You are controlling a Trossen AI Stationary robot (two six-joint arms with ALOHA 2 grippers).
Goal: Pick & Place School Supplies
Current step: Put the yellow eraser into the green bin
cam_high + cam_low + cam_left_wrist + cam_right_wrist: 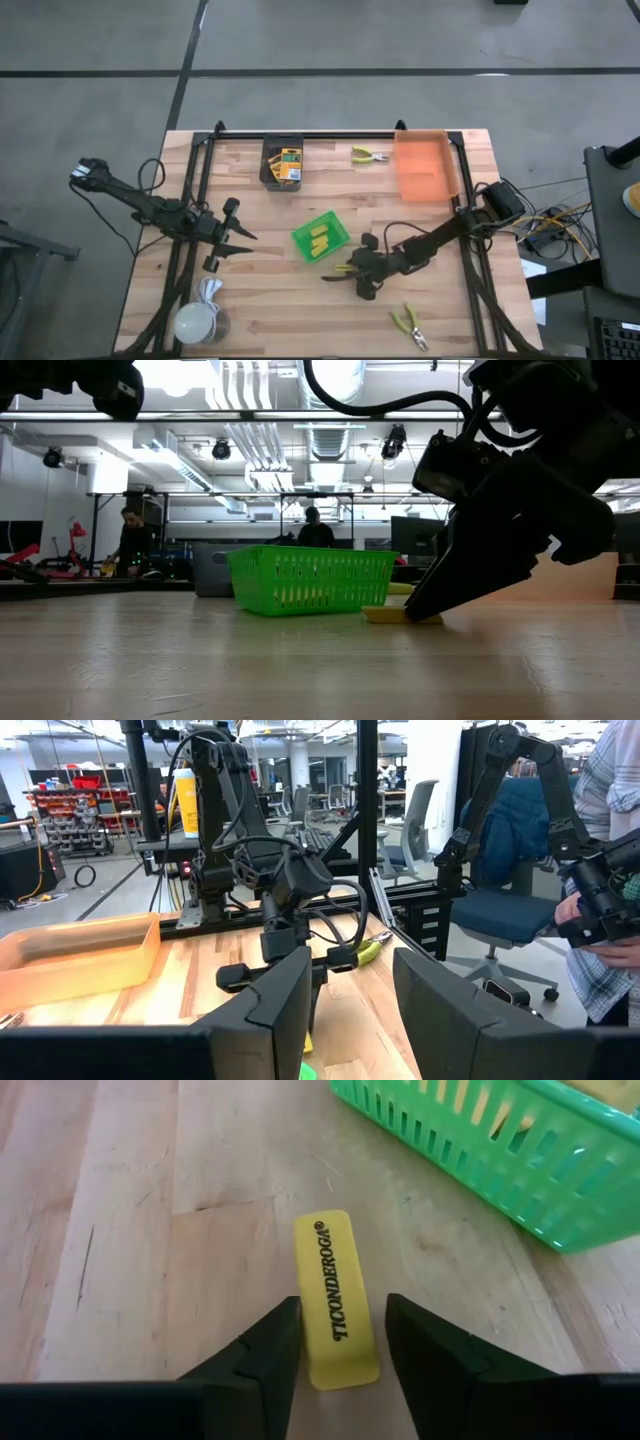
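A yellow eraser (335, 1295) printed TICONDEROGA lies flat on the wooden table, just near of the green basket (320, 238), which holds yellow blocks. My right gripper (343, 1330) slants down over the eraser's near half, open, with one finger along each long side. In the low view the eraser (392, 615) lies flat under the gripper (425, 612). My left gripper (232, 245) hovers open and level at the table's left, with nothing between its fingers. My right gripper has a finger (280, 1340) right against one long edge of the eraser (303, 1330), while a strip of bare wood shows between the other finger and the eraser. Whether it touches the eraser I cannot tell. The eraser lies flat on the table.
A grey bin (282, 163) with crayon boxes and an orange bin (425, 165) stand at the far edge, with yellow-handled pliers (370, 155) between them. More pliers (410, 322) lie near the front right. A white round object (195, 322) sits at the front left.
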